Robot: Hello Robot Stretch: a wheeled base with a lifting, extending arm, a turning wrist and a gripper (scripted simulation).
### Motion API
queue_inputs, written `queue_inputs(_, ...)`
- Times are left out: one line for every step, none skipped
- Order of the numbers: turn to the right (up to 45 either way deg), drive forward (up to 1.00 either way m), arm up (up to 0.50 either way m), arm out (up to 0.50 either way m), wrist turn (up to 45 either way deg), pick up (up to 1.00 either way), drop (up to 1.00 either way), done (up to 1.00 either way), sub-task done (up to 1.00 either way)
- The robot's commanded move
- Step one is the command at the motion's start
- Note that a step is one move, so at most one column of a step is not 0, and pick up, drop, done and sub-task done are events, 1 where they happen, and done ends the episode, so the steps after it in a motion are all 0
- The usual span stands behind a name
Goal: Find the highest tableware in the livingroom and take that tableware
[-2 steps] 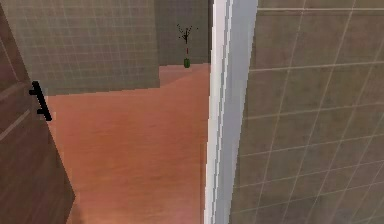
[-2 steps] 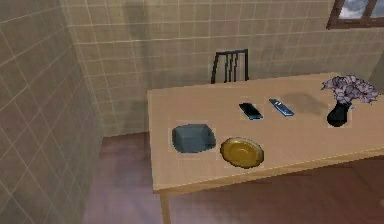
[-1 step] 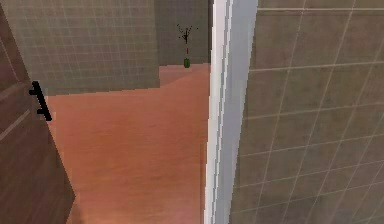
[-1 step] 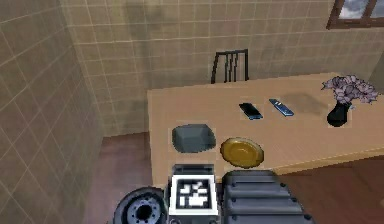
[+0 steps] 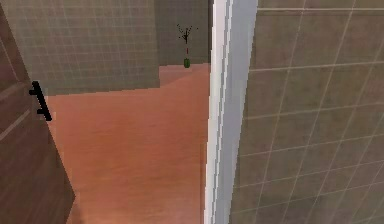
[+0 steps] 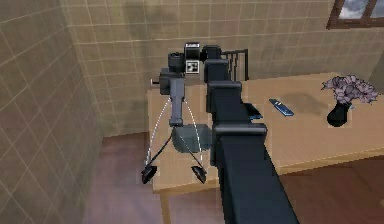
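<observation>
The gripper (image 6: 174,172) hangs at a greyish bowl-like shape (image 6: 190,142) on the end of the wooden table (image 6: 300,135), probably the tableware. It holds nothing. It would do best to centre on the shape, then lift straight up slowly.

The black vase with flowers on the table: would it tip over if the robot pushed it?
Probably, if pushed up high. The vase looks small at its base, and its flowers spread wider above it, so it seems top-heavy. Its smooth dark sides might also be slippery.
</observation>
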Motion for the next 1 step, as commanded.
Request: queue_inputs(0.0,0.00,0.00,0.00,45.0,0.00,0.00,0.00,0.00)
